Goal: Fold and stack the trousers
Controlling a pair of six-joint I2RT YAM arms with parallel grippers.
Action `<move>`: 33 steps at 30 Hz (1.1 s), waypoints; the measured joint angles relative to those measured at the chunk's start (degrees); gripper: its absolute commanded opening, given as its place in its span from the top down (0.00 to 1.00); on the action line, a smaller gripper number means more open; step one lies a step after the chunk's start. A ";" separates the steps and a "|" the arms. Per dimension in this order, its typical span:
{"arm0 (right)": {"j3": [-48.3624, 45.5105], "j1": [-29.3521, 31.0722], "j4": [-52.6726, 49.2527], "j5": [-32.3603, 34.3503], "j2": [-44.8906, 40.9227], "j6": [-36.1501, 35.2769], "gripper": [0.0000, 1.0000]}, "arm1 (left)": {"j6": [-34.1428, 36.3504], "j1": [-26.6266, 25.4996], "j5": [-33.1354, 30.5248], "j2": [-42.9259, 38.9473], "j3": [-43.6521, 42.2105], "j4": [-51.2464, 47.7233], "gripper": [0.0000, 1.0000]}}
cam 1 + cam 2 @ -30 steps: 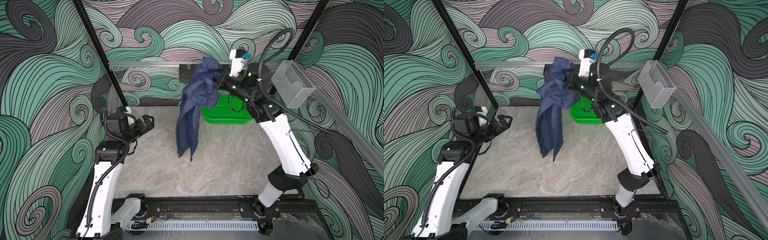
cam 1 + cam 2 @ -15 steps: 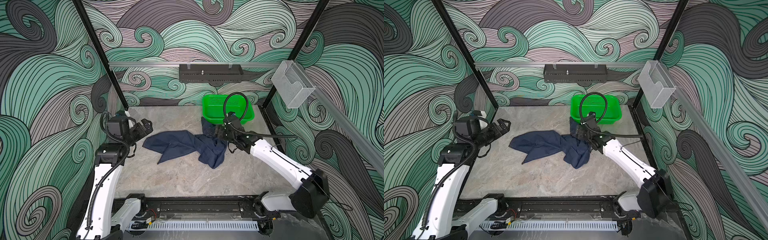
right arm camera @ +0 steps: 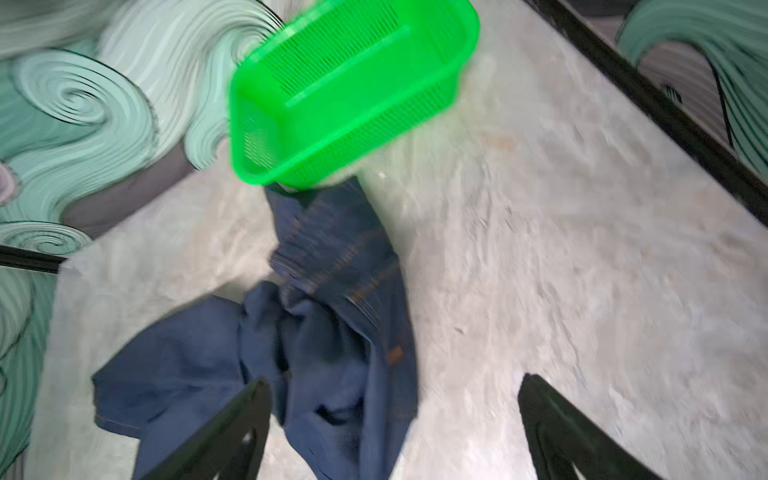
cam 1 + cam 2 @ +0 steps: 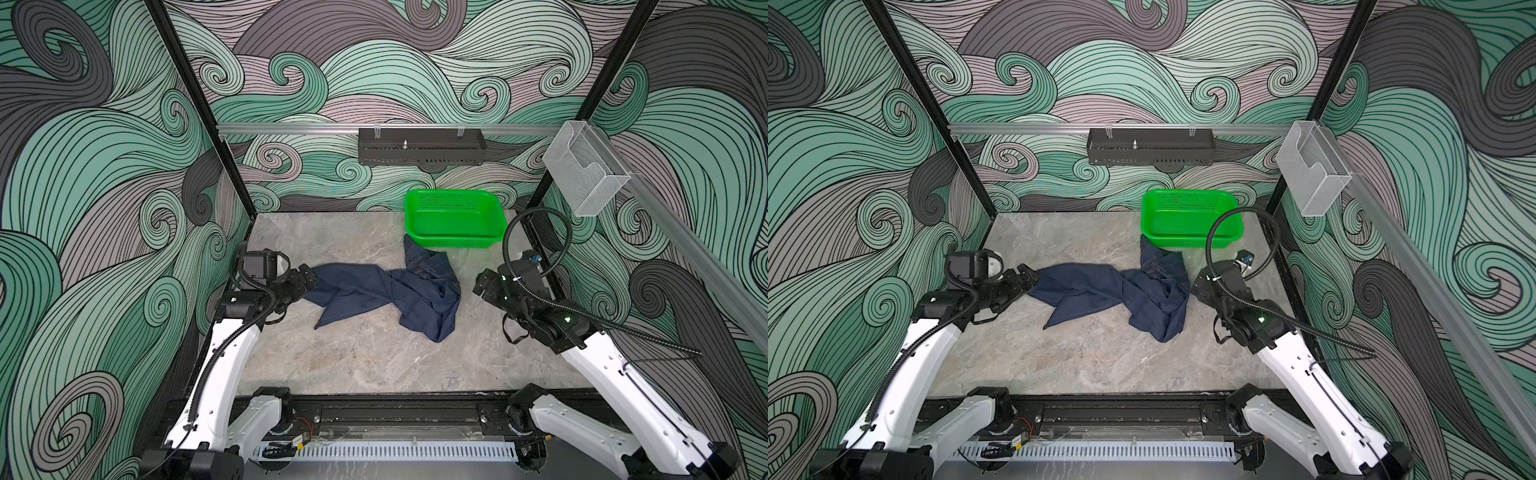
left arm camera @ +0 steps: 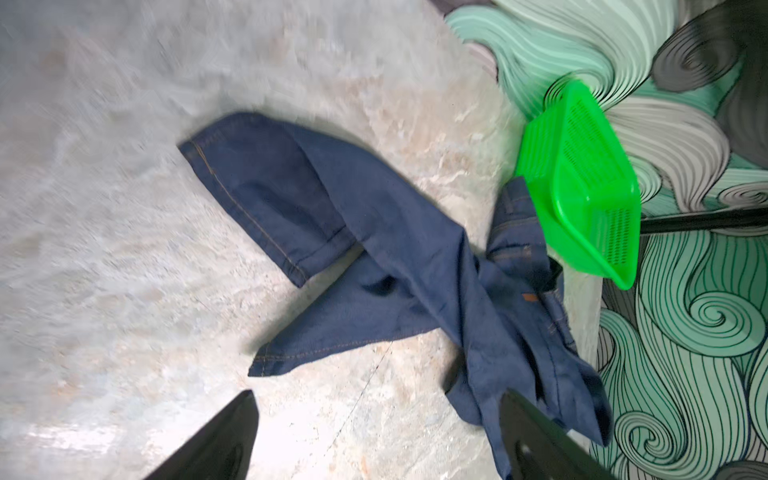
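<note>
The trousers [image 4: 386,291] [image 4: 1117,291] are dark navy jeans lying crumpled mid-table, their legs crossed and pointing left and the waist end bunched near the basket. Orange stitching shows along the hems in the left wrist view, where the trousers [image 5: 374,232] lie ahead of the fingers. My left gripper [image 4: 309,276] [image 4: 1030,276] [image 5: 376,399] is open at the leg ends, with only bare table between its fingers. My right gripper [image 4: 478,284] [image 4: 1196,286] [image 3: 395,380] is open just right of the bunched waist [image 3: 324,332] and holds nothing.
A green basket [image 4: 453,241] [image 4: 1187,237] [image 5: 582,187] [image 3: 353,83] stands at the back right, with a corner of the jeans reaching its front wall. A black shelf [image 4: 422,147] hangs on the back wall. A clear holder [image 4: 582,174] is mounted on the right rail.
My right gripper held the trousers high above the basket, brought them down onto the table, let go and drew back to the right. My left gripper moved in towards the leg ends.
</note>
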 measured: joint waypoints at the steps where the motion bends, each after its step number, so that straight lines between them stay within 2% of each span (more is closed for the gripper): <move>1: -1.75 -0.72 -0.24 -1.22 -0.35 0.85 0.06 | -0.90 -1.46 0.26 1.55 -0.46 0.52 0.08; 8: -9.38 -7.98 1.81 -11.04 -1.01 4.66 0.08 | -6.88 -12.85 1.40 19.78 4.31 7.39 0.07; 12: -9.38 -12.13 4.44 -14.73 -0.02 4.76 0.08 | -9.38 -16.87 1.51 32.35 11.45 11.74 0.07; 17: -8.79 -14.47 6.23 -17.49 2.27 4.76 0.09 | -11.04 -20.92 1.68 44.98 20.70 14.43 0.09; 21: -8.04 -15.26 7.19 -18.60 2.84 4.76 0.09 | -11.54 -24.30 2.34 50.49 26.51 14.86 0.10; 25: -7.72 -16.02 7.82 -18.95 2.99 4.76 0.09 | -13.09 -29.00 3.78 52.00 29.90 15.72 0.10; 28: -7.72 -16.63 7.93 -19.06 3.39 4.74 0.10 | -16.22 -32.22 5.92 52.00 28.68 18.84 0.17; 33: -7.72 -17.25 8.39 -19.21 3.74 4.59 0.12 | -19.37 -34.60 7.56 52.06 26.40 20.17 0.42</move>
